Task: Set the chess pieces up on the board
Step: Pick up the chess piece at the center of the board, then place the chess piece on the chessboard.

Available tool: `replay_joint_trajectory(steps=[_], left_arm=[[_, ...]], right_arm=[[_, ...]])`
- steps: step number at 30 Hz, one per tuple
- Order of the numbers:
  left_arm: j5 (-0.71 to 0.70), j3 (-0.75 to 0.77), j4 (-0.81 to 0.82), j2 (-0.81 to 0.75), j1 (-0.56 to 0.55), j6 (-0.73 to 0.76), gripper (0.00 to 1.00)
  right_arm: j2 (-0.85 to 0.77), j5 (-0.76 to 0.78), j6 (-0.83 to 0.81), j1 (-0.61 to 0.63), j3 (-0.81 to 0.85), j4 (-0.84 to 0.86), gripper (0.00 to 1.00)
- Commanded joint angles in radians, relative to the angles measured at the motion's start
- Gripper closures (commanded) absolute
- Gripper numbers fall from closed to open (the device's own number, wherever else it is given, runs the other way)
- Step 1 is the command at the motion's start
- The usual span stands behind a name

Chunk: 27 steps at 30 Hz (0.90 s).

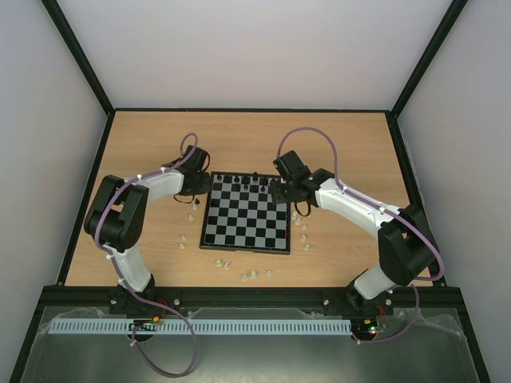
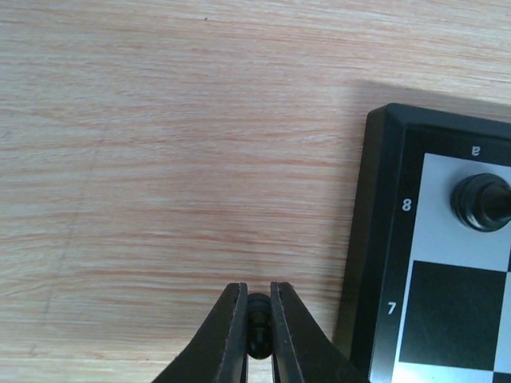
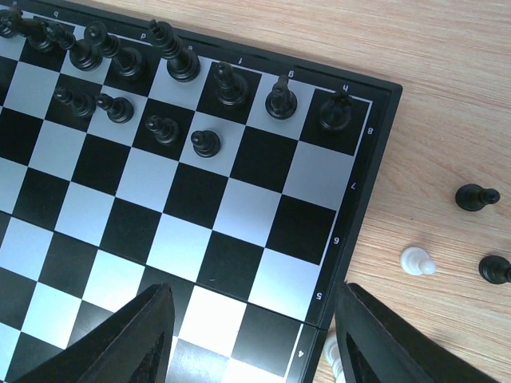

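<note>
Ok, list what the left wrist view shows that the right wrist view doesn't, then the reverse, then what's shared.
Left wrist only: the left gripper shut on a black piece, over the table beside a corner of the board. Right wrist only: the open right gripper, rows of black chessmen on the board, a white piece loose on the table. Shared: board and table.

White numbers 8 and 7 and an inverted letter a mark a corner of the board (image 2: 372, 239), with 8 down to 4 along its opposite edge.
</note>
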Motion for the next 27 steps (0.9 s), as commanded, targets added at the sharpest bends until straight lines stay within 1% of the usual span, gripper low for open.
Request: replay_joint_trajectory(steps=[1,6,9,12,19,27], left_arm=[[-0.029,0.000,-0.070,-0.059,-0.008,0.005,0.98],[-0.018,0.060,-0.154,-0.141,-0.040,0.017,0.98],[-0.023,0.134,-0.221,-0.139,-0.095,0.025,0.97],[-0.013,0.179,-0.251,-0.120,-0.146,0.027,0.97],[-0.004,0.231,-0.237,-0.039,-0.217,0.012,0.97],[-0.020,0.238,-0.194,0.023,-0.222,0.007,0.96]], right_arm=[[-0.006,0.003,-0.007,0.000,-0.020,-0.010,0.44],[-0.025,0.007,-0.004,-0.001,-0.025,-0.006,0.44],[-0.031,0.012,-0.003,-0.001,-0.026,-0.008,0.44],[-0.041,0.025,0.000,-0.001,-0.027,-0.009,0.44],[-0.051,0.030,0.003,-0.009,-0.032,-0.006,0.44],[-0.043,0.022,0.002,-0.009,-0.030,-0.005,0.44]])
